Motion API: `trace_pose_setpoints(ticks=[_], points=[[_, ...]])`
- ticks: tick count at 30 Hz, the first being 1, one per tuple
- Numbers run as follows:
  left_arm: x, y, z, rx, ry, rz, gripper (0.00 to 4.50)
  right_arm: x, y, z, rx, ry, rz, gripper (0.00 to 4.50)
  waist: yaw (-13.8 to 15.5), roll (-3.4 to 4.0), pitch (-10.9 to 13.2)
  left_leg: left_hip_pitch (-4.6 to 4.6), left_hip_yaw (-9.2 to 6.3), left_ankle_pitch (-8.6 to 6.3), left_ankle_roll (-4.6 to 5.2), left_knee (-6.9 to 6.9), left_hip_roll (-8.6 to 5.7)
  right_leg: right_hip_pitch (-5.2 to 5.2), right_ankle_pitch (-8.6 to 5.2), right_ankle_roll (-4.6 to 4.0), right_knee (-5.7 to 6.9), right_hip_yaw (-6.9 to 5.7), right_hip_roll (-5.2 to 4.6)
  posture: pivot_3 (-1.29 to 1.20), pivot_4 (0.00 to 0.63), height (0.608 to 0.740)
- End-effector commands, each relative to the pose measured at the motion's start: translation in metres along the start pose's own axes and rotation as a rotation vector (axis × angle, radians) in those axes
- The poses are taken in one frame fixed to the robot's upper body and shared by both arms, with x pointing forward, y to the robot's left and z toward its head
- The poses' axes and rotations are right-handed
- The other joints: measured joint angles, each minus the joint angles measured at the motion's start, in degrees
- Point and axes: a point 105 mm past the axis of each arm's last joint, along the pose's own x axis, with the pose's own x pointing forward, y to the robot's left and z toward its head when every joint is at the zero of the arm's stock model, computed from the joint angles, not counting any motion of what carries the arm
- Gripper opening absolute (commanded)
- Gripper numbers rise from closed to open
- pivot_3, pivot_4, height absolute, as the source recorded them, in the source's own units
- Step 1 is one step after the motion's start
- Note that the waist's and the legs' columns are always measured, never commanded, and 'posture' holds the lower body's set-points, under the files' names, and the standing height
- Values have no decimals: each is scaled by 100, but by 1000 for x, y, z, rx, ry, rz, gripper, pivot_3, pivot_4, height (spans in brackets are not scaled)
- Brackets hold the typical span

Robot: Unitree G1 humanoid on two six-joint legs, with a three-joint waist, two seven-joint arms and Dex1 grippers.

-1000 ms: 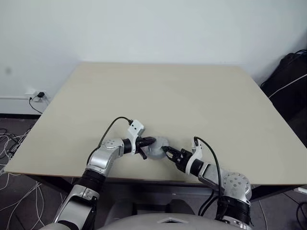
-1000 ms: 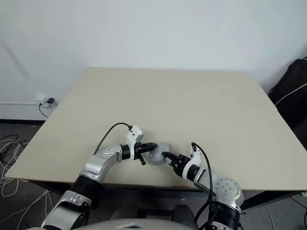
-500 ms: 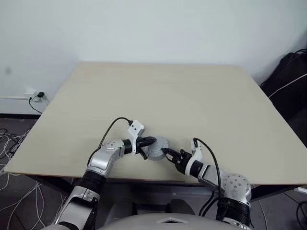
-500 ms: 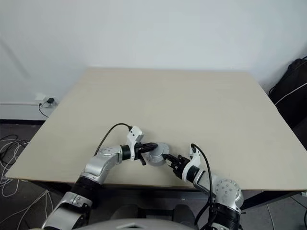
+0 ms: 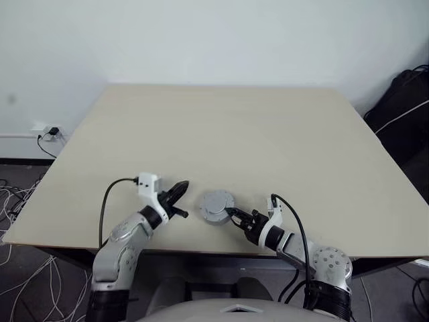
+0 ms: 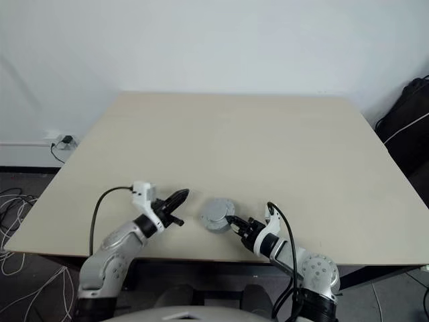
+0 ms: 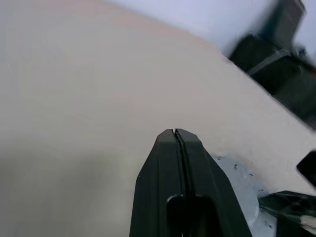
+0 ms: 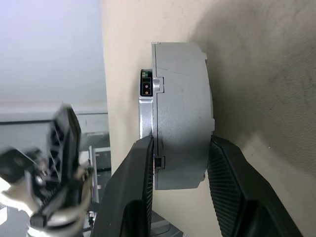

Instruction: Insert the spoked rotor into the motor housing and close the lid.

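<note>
The motor housing [image 5: 216, 206] lies flat near the table's front edge, a round grey unit. The lid [image 6: 218, 209] sits on top of it, plain grey face with a low hub upward. The spoked rotor is hidden. My right gripper [image 5: 232, 215] is shut on the unit's rim from the front right. In the right wrist view its two fingers [image 8: 140, 182] clamp the housing [image 8: 180, 98] from both sides. My left gripper [image 5: 181, 188] is shut and holds nothing. It hovers a short way left of the housing, and its wrist view shows the closed fingertips [image 7: 175, 136] with the housing [image 7: 239, 182] beyond.
The beige table [image 5: 221, 127] stretches far ahead, and the housing sits close to its near edge. Black bags [image 5: 402, 100] stand off the table's right side. A socket is on the wall and loose cables lie on the floor at the left.
My left gripper has pulled away from the housing to the left and lifted slightly, its wrist rolling. The right gripper and the housing have stayed put.
</note>
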Motion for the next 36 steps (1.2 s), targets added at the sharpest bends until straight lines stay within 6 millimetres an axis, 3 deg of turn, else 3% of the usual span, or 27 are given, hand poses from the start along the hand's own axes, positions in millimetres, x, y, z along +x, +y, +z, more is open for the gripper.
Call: trace_pose_setpoints(ticks=[1, 3, 6, 11, 17, 18, 27, 36], points=[[-12, -6, 1, -183, -69, 16, 41, 9, 27, -2, -5, 6, 126, 1248, -1, 4, 4, 1, 0, 0, 0, 1, 0, 2, 0, 0, -1, 0, 0, 0, 0, 740], [-18, -10, -8, -284, -83, 27, 41, 10, 35, 2, -8, -9, 160, 1248, 4, 5, 9, 0, 0, 0, 1, 3, 0, 3, 1, 2, -5, -2, 0, 0, 0, 740], [-22, -14, -16, -427, -129, 38, 650, 10, 49, 8, -18, -33, 216, 1218, 27, 0, 24, -6, -1, 0, 2, 3, -1, 3, 2, 3, -15, -6, 3, 0, 0, 740], [-22, -22, -17, -603, -202, 12, 2312, 11, 68, 16, -33, -63, 293, 1218, 57, 3, 27, -9, 0, 11, 29, 2, -1, 8, 3, 5, -30, -8, 12, 0, 0, 740], [-20, -25, -19, -745, -240, -38, 4333, 15, 78, 20, -42, -72, 319, 1218, 62, 3, 27, -9, 6, 9, 39, 3, -3, 12, 6, 10, -40, -6, 18, 0, 0, 740], [-19, -25, -18, -762, -245, -50, 4484, 15, 80, 19, -43, -69, 323, 1218, 62, 3, 27, -8, 6, 10, 39, 4, -3, 13, 6, 11, -40, -6, 20, 0, 0, 740], [-5, -38, -13, -884, -253, -178, 4500, 20, 89, 3, -68, 30, 351, 1218, 60, 3, 27, -7, 14, 12, 44, 16, -2, 17, 14, 22, -38, -8, 32, 0, 0, 740], [-1, -42, -13, -900, -256, -203, 4500, 16, 84, -10, -72, 104, 330, 1218, 64, 3, 25, -6, 18, 13, 48, 24, -3, 19, 20, 24, -38, -6, 35, 0, 0, 740]])
